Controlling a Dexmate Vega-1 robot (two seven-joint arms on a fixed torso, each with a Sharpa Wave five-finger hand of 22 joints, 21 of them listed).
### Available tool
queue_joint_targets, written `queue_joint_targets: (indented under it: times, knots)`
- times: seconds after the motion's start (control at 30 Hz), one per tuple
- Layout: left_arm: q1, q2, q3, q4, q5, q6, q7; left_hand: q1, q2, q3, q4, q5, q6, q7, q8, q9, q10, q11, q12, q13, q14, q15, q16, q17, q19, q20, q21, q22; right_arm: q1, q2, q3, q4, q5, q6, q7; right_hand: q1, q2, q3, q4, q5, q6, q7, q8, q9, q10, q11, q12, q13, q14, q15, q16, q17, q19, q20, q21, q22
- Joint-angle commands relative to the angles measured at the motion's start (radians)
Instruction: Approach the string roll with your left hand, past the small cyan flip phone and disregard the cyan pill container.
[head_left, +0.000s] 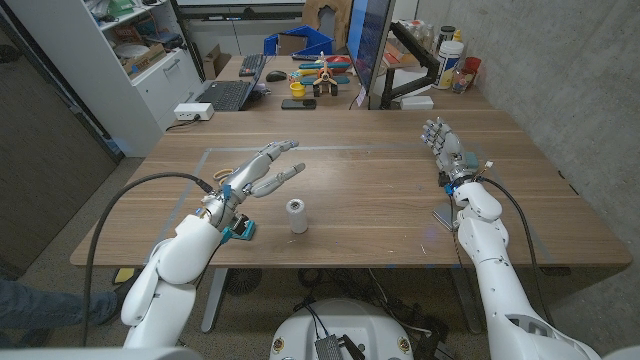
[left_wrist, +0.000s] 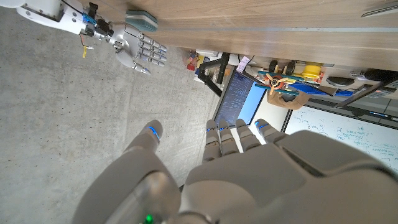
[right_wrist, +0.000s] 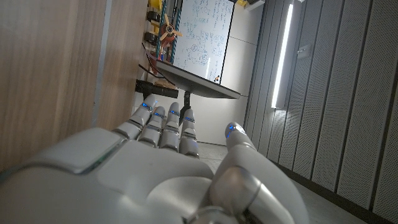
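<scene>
Your left hand (head_left: 253, 177) hovers with fingers wide, holding nothing; the string roll (head_left: 297, 215) stands at its 4 o'clock, the cyan flip phone (head_left: 243, 231) at 6.

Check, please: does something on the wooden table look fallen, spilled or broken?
Nothing stands out. The white string roll stands upright on the wooden table, with nothing spilled around it. The small cyan item sits beside the left hand's wrist. The right hand is apart, holding nothing.
</scene>
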Motion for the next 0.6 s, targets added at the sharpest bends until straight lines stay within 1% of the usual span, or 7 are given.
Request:
queue_joint_targets:
  times: [0.03, 0.1, 0.13, 0.23, 0.3, 0.43, 0.6]
  knots:
    - [-0.001, 0.020, 0.017, -0.016, 0.077, 0.025, 0.016, 0.015, -0.001, 0.001, -0.007, -0.003, 0.002, -0.016, 0.003, 0.006, 0.007, 0.002, -0.001, 0.004, 0.000, -0.003, 0.002, 0.004, 0.002, 0.002, -0.001, 0.002, -0.006, -0.003, 0.001, -0.005, -0.005, 0.000, -0.006, 0.000, -0.002, -0.001, -0.005, 0.004, 0.007, -0.002, 0.000, 0.003, 0.009, 0.001, 0.003, 0.002, 0.007, -0.002, -0.001, 0.001, 0.014, 0.000, -0.003, 0.004]
    - [-0.002, 0.024, 0.020, -0.018, 0.086, 0.031, 0.016, 0.016, -0.001, 0.001, -0.007, -0.003, 0.003, -0.019, 0.004, 0.006, 0.006, 0.000, -0.002, 0.004, 0.001, -0.003, 0.002, 0.004, 0.003, 0.005, -0.001, 0.002, -0.006, -0.002, 0.000, -0.004, -0.006, 0.001, -0.007, 0.000, -0.002, -0.001, -0.005, 0.004, 0.007, -0.002, 0.000, 0.003, 0.008, 0.001, 0.002, 0.002, 0.007, -0.002, -0.001, 0.001, 0.014, 0.000, -0.004, 0.004]
    - [-0.002, 0.027, 0.021, -0.019, 0.092, 0.034, 0.016, 0.019, 0.000, 0.001, -0.009, -0.004, 0.006, -0.023, 0.004, 0.006, 0.007, -0.006, -0.001, 0.004, 0.001, -0.004, 0.002, 0.004, 0.011, 0.016, 0.002, 0.002, -0.006, -0.002, -0.001, -0.004, -0.006, 0.000, -0.007, 0.000, -0.002, -0.001, -0.005, 0.004, 0.007, -0.002, 0.000, 0.003, 0.008, 0.001, 0.002, 0.002, 0.007, -0.002, -0.001, 0.001, 0.014, 0.000, -0.004, 0.004]
    - [-0.002, 0.035, 0.027, -0.023, 0.114, 0.039, 0.020, 0.023, 0.000, 0.001, -0.012, -0.005, 0.009, -0.031, 0.004, 0.007, 0.003, -0.003, -0.002, 0.004, 0.001, -0.004, 0.002, 0.004, 0.025, 0.039, 0.006, 0.002, -0.004, -0.002, -0.003, 0.001, -0.007, 0.002, -0.006, -0.001, -0.002, -0.001, -0.005, 0.004, 0.008, -0.003, 0.000, 0.003, 0.007, 0.000, 0.002, 0.002, 0.007, -0.003, -0.001, 0.001, 0.015, 0.001, -0.005, 0.004]
    - [-0.001, 0.040, 0.032, -0.026, 0.130, 0.040, 0.027, 0.024, 0.000, 0.001, -0.012, -0.005, 0.009, -0.031, 0.004, 0.007, 0.004, -0.005, -0.002, 0.004, 0.001, -0.003, 0.002, 0.004, 0.026, 0.040, 0.006, 0.002, -0.002, -0.003, -0.005, 0.005, -0.010, 0.003, -0.006, 0.000, -0.002, -0.001, -0.006, 0.004, 0.008, -0.004, 0.000, 0.003, 0.007, -0.002, 0.002, 0.002, 0.007, -0.003, -0.001, 0.001, 0.015, 0.001, -0.006, 0.004]
    - [-0.001, 0.050, 0.039, -0.033, 0.146, 0.048, 0.025, 0.028, 0.000, 0.000, -0.015, -0.006, 0.013, -0.043, 0.005, 0.007, 0.004, -0.018, -0.002, 0.005, 0.003, 0.000, 0.002, 0.005, 0.034, 0.049, 0.008, 0.002, 0.003, -0.002, -0.007, 0.013, -0.011, 0.004, -0.006, -0.001, -0.001, -0.001, -0.006, 0.004, 0.007, -0.005, 0.000, 0.003, 0.008, -0.002, 0.002, 0.002, 0.008, -0.002, -0.001, 0.001, 0.016, 0.002, -0.008, 0.004]
    - [-0.001, 0.064, 0.051, -0.040, 0.167, 0.062, 0.015, 0.036, 0.001, 0.001, -0.019, -0.007, 0.020, -0.051, 0.006, 0.007, 0.000, -0.027, -0.003, 0.005, 0.006, 0.003, 0.003, 0.005, 0.057, 0.077, 0.014, 0.003, 0.008, -0.001, -0.009, 0.021, -0.012, 0.007, -0.005, -0.001, -0.002, -0.001, -0.006, 0.004, 0.007, -0.005, 0.000, 0.003, 0.008, -0.001, 0.002, 0.002, 0.008, -0.001, -0.001, 0.001, 0.016, 0.004, -0.010, 0.004]
